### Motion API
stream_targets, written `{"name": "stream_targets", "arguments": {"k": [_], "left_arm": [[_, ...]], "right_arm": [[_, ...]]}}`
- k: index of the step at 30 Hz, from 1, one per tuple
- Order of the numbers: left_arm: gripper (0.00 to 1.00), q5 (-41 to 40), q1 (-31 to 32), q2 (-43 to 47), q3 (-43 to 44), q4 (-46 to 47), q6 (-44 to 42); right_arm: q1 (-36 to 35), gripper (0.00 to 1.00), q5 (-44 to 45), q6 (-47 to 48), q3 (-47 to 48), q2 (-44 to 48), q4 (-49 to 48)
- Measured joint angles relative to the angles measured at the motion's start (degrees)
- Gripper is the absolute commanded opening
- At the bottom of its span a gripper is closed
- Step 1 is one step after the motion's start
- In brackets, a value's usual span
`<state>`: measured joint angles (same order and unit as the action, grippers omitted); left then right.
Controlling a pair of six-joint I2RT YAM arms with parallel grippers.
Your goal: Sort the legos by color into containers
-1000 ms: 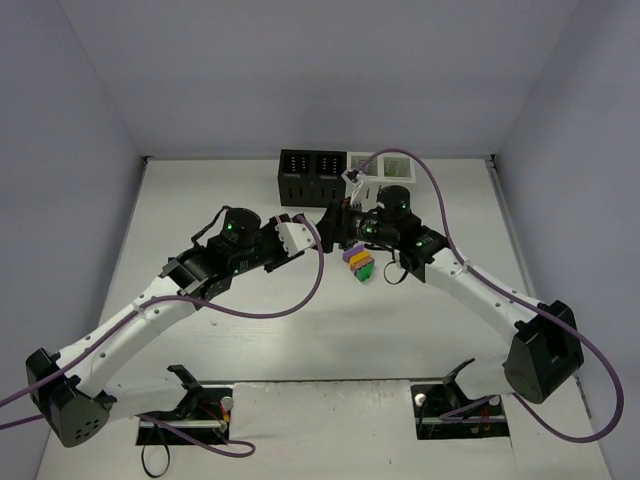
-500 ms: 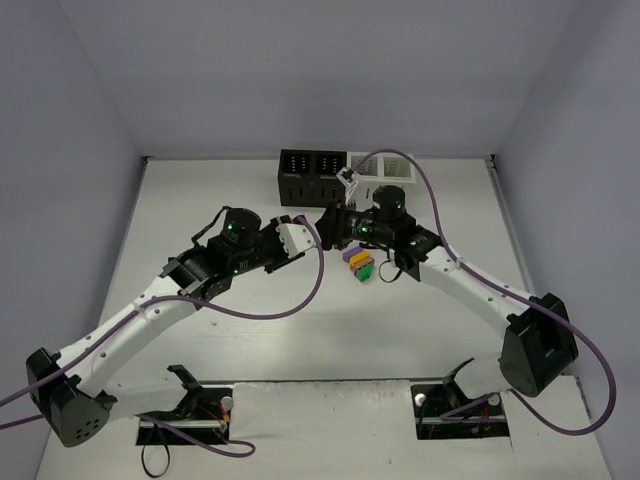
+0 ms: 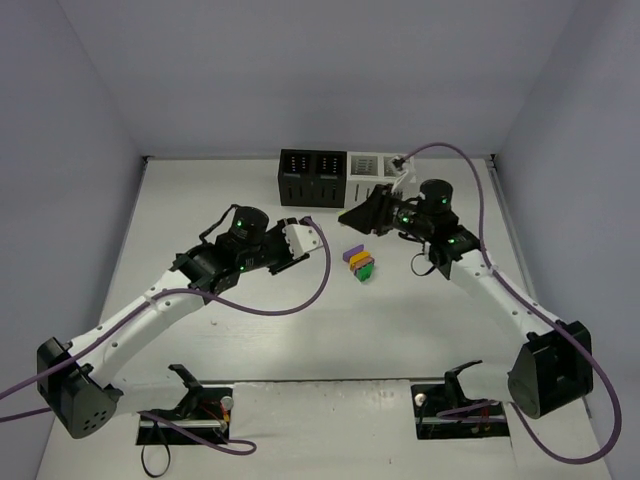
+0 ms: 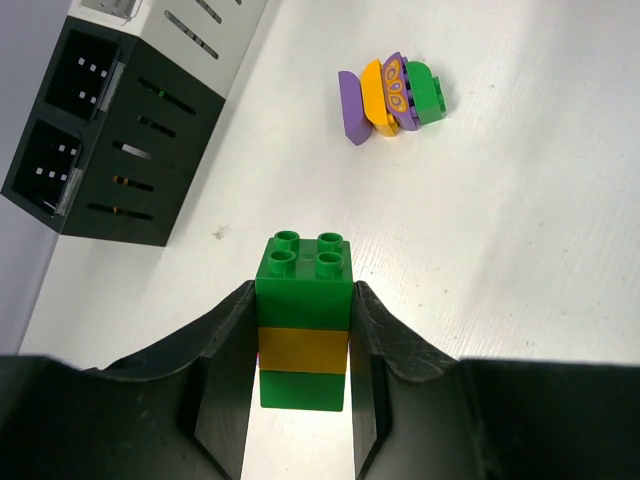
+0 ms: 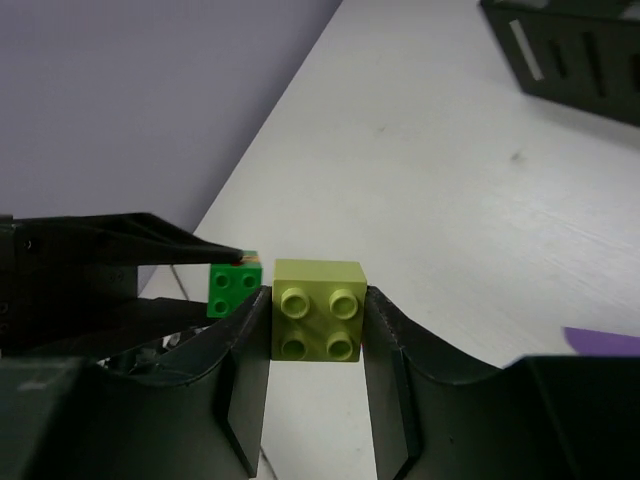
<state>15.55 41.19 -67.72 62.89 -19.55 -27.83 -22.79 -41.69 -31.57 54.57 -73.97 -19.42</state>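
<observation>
Holding one piece apiece, the two arms stand partway through a sorting cycle: the right gripper [image 5: 315, 296] pinches a lime green brick [image 5: 318, 324] in the air near the row of containers [image 3: 318, 188]. The left gripper [image 4: 303, 298] is clamped on a green-orange-green stack [image 4: 303, 335] (its colours are joined, so no single bin suits it). The next move, by judgement, calls for carrying the lime brick over one bin and releasing it, then splitting the stack; a mixed cluster [image 3: 358, 262] of purple, orange and green legos lies on the table [image 3: 330, 335] between the arms, apart from the bins.

Right tool [image 3: 350, 216] drawn back from left tool [image 3: 315, 238], swung toward the white bins [image 3: 366, 165], jaws narrowed onto lime green brick [image 5: 318, 315]
</observation>
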Motion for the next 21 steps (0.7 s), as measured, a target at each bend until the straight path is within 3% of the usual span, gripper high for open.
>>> {"name": "stream_targets", "arguments": {"k": [7, 10, 16, 21], "left_arm": [[0.11, 1.1, -1.0, -0.1, 0.0, -0.4, 0.7], [0.11, 1.1, -1.2, 0.0, 0.0, -0.4, 1.1], [0.11, 0.9, -1.6, 0.0, 0.0, -0.3, 1.7], [0.11, 0.9, -1.6, 0.0, 0.0, 0.0, 2.1]], "right_arm": [[7.6, 0.0, 0.7, 4.9, -0.5, 3.0, 2.7], [11.0, 0.01, 5.4, 8.5, 0.7, 1.9, 5.3], [14.7, 0.02, 19.5, 15.4, 10.7, -10.0, 6.0], [14.9, 0.06, 25.1, 19.0, 19.2, -23.7, 4.4]]}}
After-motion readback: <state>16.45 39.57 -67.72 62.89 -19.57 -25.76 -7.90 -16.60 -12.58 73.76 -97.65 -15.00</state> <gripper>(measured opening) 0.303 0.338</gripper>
